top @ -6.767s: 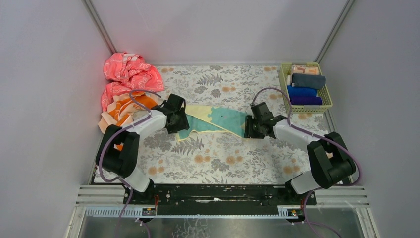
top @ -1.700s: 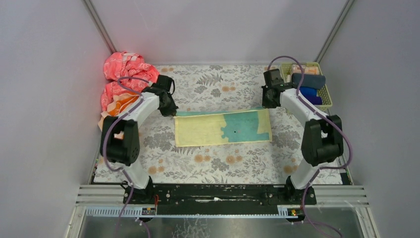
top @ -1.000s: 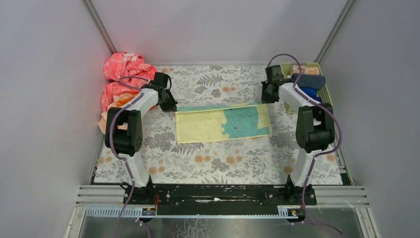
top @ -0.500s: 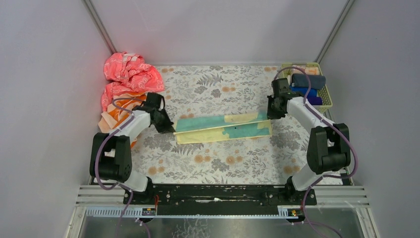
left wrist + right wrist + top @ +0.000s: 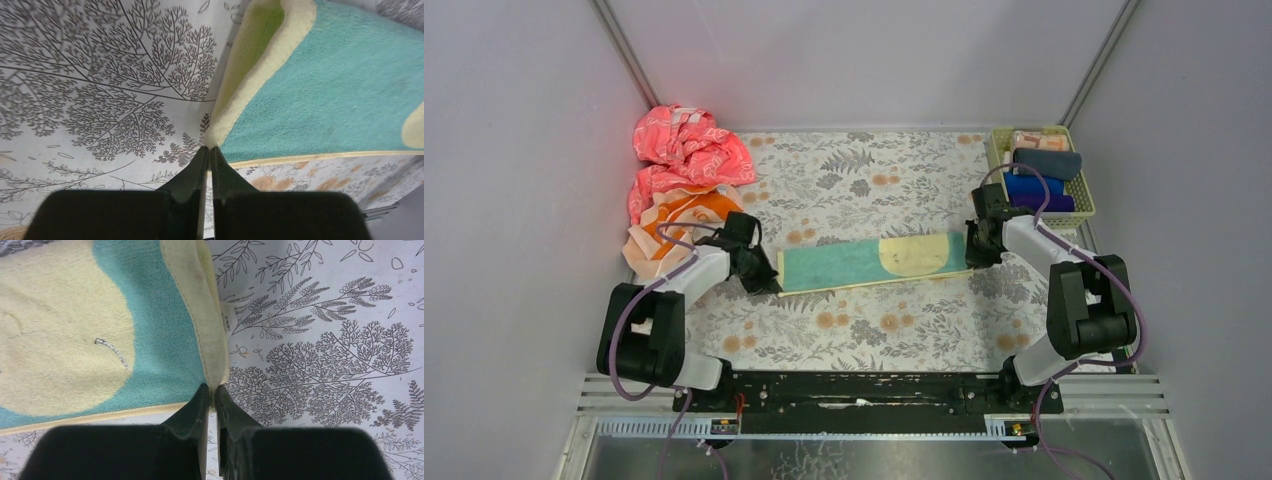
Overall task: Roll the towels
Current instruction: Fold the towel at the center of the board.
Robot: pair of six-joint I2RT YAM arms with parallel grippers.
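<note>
1. Two claws grip the teal towel (image 5: 854, 262), which lies folded lengthwise mid table (image 5: 874, 335): the left gripper (image 5: 210, 148) pinches its near left corner, the right gripper (image 5: 216, 386) its near right corner.
2. Orange towel (image 5: 674, 225) lies crumpled at the left edge.
3. Pink cloth (image 5: 686, 150) fills the far left corner; a basket (image 5: 995, 165) of rolled towels (image 5: 1039, 186) fills the far right.

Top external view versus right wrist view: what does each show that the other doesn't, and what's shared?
Only the top view: the left gripper pinching the teal and yellow towel at its left end, the crumpled pink and orange towels far left, and the basket of rolled towels. Only the right wrist view: a small white label at the towel's edge. Both: that towel, the right gripper shut on its corner, and the floral table cover.
</note>
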